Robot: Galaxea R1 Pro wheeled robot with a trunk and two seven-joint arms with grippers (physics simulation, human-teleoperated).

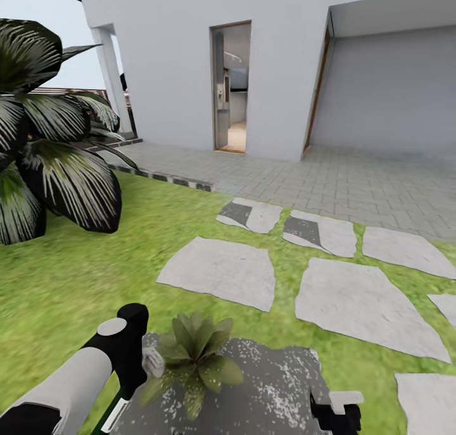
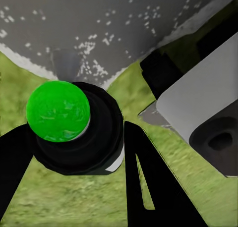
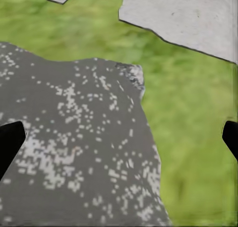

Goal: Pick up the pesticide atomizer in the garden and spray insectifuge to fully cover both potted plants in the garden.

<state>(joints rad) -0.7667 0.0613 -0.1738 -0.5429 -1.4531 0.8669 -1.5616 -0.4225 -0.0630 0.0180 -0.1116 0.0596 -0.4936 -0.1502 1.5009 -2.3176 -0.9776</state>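
Left gripper (image 2: 74,157) clamped around pesticide atomizer (image 2: 74,133), beside potted plant (image 1: 193,353) on speckled stepping stone (image 1: 266,384). Right gripper (image 3: 119,138) spread wide above same stone.

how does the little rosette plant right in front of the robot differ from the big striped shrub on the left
The small rosette of pointed green leaves is low and compact; the large shrub with broad white-striped leaves is far taller and wider. The rosette's leaves are mid green, the shrub's dark with white streaks. The rosette sits on a speckled dark grey slab, the shrub on the lawn. Both are leafy plants.
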